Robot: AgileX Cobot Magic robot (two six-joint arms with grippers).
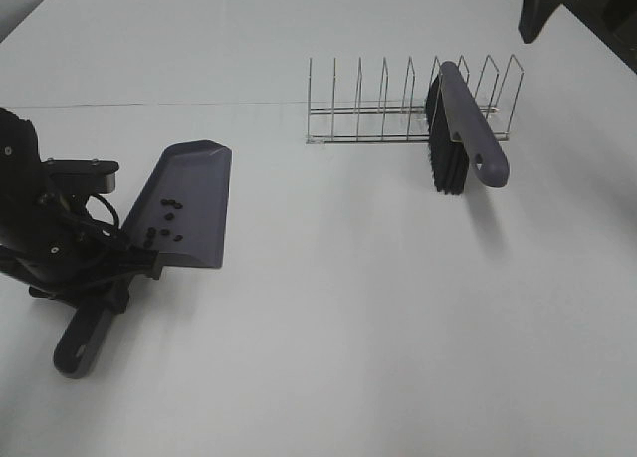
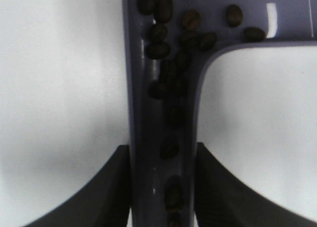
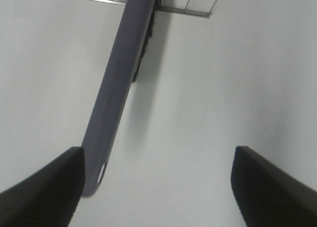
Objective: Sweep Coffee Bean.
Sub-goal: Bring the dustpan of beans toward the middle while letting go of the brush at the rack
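Note:
The grey-purple dustpan (image 1: 191, 193) lies on the white table at the left. Several coffee beans (image 1: 164, 221) lie on its blade. My left gripper (image 1: 127, 268) is shut on the dustpan's handle. In the left wrist view the handle (image 2: 138, 113) runs between my two fingers, and coffee beans (image 2: 163, 12) fill its channel. The brush (image 1: 466, 128), with a grey-purple handle and black bristles, leans in the wire rack (image 1: 368, 109) at the right. In the right wrist view my right gripper (image 3: 157, 153) is open and empty, above the table beside the brush handle (image 3: 119, 83) and not touching it.
The right arm (image 1: 562, 9) shows only at the far right corner of the high view. The dustpan's handle end (image 1: 82, 344) rests on the table near the left front. The rack's base (image 3: 190, 10) shows beyond the brush.

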